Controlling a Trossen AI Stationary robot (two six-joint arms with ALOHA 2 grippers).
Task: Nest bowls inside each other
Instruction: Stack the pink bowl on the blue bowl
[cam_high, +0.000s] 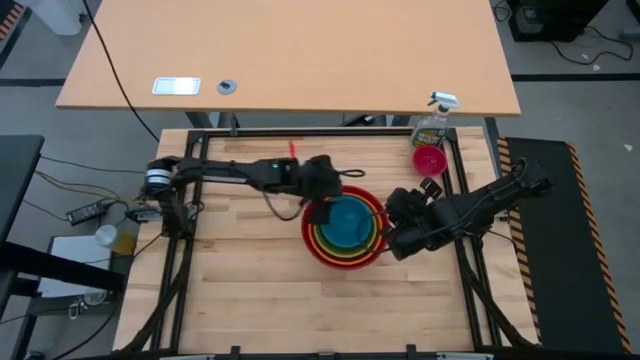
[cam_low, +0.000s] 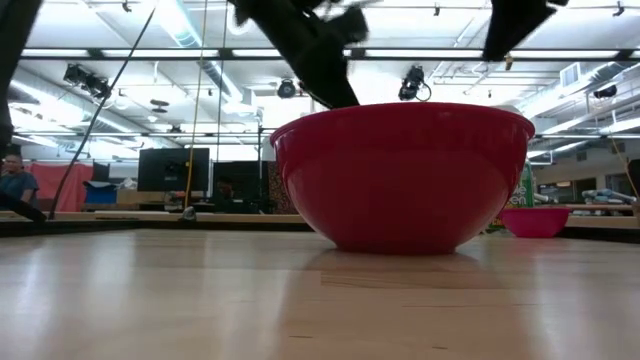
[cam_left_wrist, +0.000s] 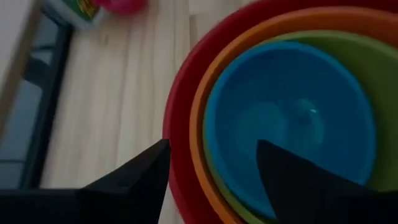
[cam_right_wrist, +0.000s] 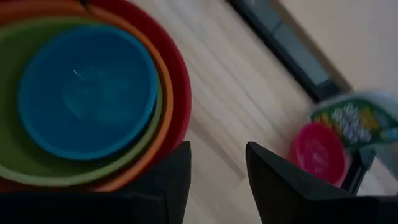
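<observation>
Four bowls sit nested on the wooden table: a red bowl (cam_high: 333, 259) outermost, then an orange bowl (cam_left_wrist: 298, 17), a lime green bowl (cam_left_wrist: 368, 57) and a blue bowl (cam_high: 347, 222) innermost. My left gripper (cam_left_wrist: 211, 155) is open at the stack's left rim. One finger stands outside the red wall and the other over the blue bowl (cam_left_wrist: 292, 112); I see no touch. The small pink bowl (cam_high: 430, 159) rests upright on its base at the far right. My right gripper (cam_right_wrist: 217, 158) hangs open over bare table just right of the stack, with nothing between its fingers.
A clear spray bottle (cam_high: 433, 125) stands at the far right corner, right behind the pink bowl. The black frame rails (cam_high: 466, 200) run along the table's edges. Bare wood lies left of the stack and toward the near edge (cam_high: 260, 300).
</observation>
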